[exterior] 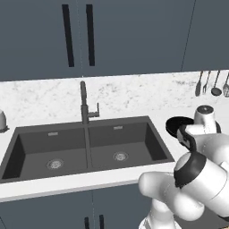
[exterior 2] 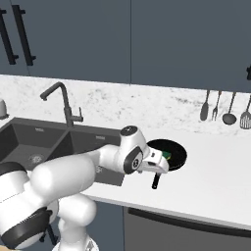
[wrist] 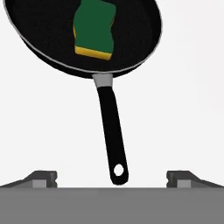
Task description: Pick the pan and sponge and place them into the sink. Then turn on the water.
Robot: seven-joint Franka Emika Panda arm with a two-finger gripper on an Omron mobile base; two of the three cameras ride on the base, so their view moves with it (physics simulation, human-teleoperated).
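The black pan (wrist: 43, 26) rests on the white counter right of the sink (exterior: 40, 136), with the green and yellow sponge (wrist: 94, 30) lying inside it. Its thin handle (wrist: 111, 131) points toward me. My gripper (wrist: 111, 178) hovers open over the handle's end, one fingertip on each side and neither touching it. From the right base view the pan (exterior 2: 179, 152) and sponge (exterior 2: 168, 155) lie just beyond my gripper (exterior 2: 159, 166). My arm partly covers the pan (exterior: 174, 125) in the left base view. Both sink (exterior 2: 29, 135) basins hold nothing. No water is in view at the faucet (exterior: 83, 105).
Several kitchen utensils (exterior 2: 225, 108) hang on the marble wall to the right. A small grey object (exterior: 2, 120) stands on the counter left of the sink. Dark cabinets with long handles (exterior: 67, 36) hang overhead. White counter (exterior 2: 215, 181) stretches right of the pan.
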